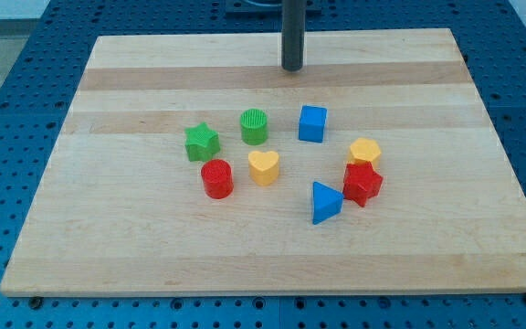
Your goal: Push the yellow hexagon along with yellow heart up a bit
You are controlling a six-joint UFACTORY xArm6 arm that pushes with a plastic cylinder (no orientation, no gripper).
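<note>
A: Where is my tip [292, 68] right now?

B: Near the view's top of the pale wooden counter [153, 251], well apart from every block, above the blue cube [312, 122]. There is no pincer on this arm, only the straight dark rod, so no jaw state to tell.

A: And the two yellow pieces?

B: The yellow plastic hexagon block [365, 151] sits toward the view's right, touching the red star-like block [362, 184] just below it. The yellow plastic heart block [264, 167] lies near the middle, just beside the red cylinder [217, 178] on its left.

A: The rest?

B: A green star [202, 142] and a green cylinder [255, 125] stand above the heart, and a blue triangular block [325, 201] sits just left of the red star-like one.
</note>
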